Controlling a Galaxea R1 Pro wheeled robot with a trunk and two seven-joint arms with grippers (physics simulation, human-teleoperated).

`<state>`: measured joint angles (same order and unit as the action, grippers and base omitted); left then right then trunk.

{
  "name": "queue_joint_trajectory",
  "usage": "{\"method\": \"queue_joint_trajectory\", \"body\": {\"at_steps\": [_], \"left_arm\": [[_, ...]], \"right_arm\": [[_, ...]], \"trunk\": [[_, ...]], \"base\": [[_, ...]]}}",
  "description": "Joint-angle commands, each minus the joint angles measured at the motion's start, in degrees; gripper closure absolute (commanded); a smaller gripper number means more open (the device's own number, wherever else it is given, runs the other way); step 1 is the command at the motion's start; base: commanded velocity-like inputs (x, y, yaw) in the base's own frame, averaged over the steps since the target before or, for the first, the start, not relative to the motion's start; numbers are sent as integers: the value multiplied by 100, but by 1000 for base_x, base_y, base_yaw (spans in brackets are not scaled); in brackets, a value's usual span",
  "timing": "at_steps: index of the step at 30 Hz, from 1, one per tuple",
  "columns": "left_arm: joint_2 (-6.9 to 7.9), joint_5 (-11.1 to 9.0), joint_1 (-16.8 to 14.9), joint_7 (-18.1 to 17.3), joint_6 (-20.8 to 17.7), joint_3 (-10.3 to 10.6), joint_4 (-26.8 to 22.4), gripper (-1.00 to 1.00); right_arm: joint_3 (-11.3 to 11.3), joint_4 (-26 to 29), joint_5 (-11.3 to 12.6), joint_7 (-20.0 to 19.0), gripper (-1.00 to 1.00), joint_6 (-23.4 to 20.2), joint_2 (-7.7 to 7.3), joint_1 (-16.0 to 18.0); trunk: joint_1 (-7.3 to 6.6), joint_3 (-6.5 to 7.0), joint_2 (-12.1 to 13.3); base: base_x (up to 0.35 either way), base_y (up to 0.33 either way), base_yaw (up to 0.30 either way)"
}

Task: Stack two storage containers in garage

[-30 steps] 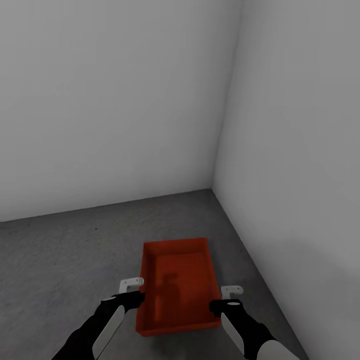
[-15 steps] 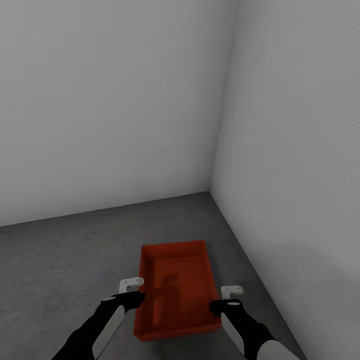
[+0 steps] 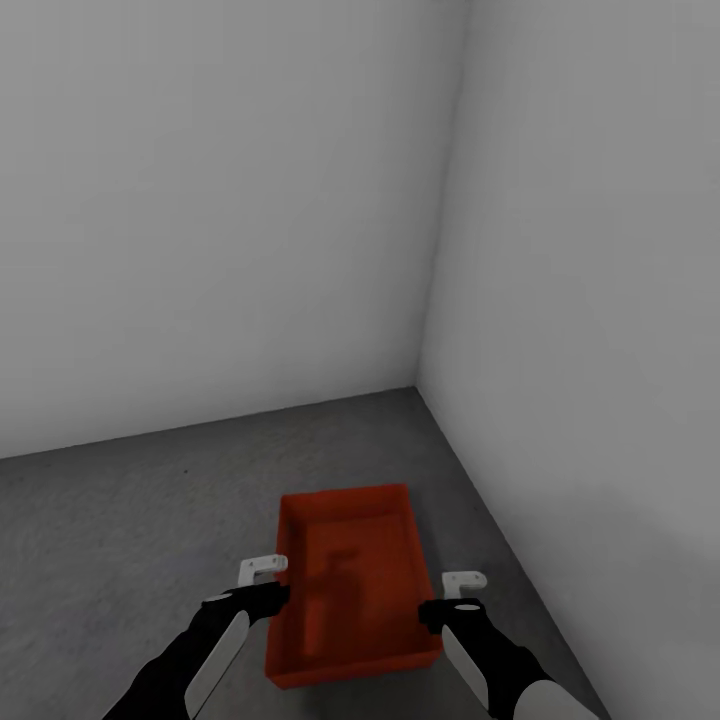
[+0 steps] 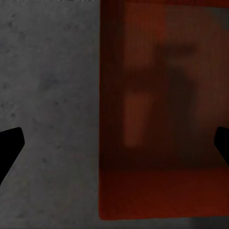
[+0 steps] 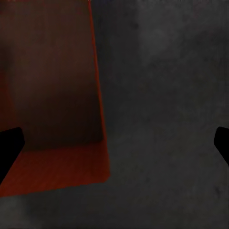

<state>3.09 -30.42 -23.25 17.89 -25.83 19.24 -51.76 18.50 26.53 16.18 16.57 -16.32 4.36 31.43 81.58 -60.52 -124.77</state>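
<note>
The grey-white garage walls [image 3: 230,220] are meeting in a corner ahead of both pincers, and the dark grey concrete floor [image 3: 130,510] is spreading out beneath them.

An orange-red storage container [image 3: 350,590] is sitting open-top on that floor, directly between the two pincers and reaching a little beyond them toward the corner. It is empty, with only shadows lying across its bottom. Its near wall is lying just short of the pincers, toward the robot.

The left pincer [image 3: 262,583] is hovering over the container's left rim. In the left wrist view its two dark fingertips [image 4: 10,145] are sitting at opposite edges of the picture, so the jaws are spread wide; the left long wall of the container [image 4: 157,109] and a strip of floor [image 4: 47,95] are lying between them, and the fingers are gripping nothing.

The right pincer [image 3: 455,595] is hanging over the container's right rim, overlapping it in the head view. The right wrist view is likewise showing its fingertips [image 5: 9,143] far apart, jaws wide, with the container's right wall [image 5: 52,95] and bare floor [image 5: 162,105] below. Whether either pincer is grazing the rim, I cannot tell.
</note>
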Motion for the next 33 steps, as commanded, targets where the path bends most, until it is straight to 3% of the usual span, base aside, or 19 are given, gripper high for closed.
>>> {"method": "queue_joint_trajectory", "body": {"at_steps": [1, 33], "left_arm": [[8, -60, -4, 57, -10, 27, -12, -100], [8, -60, -4, 57, -10, 27, -10, -100]], "right_arm": [[48, 10, 54, 51, -100, -27, -5, 3], [48, 10, 53, 50, -100, -25, -5, 3]], "trunk": [[-1, -4, -2], [-1, -2, -2]], "base": [[0, 0, -5], [0, 0, 0]]}}
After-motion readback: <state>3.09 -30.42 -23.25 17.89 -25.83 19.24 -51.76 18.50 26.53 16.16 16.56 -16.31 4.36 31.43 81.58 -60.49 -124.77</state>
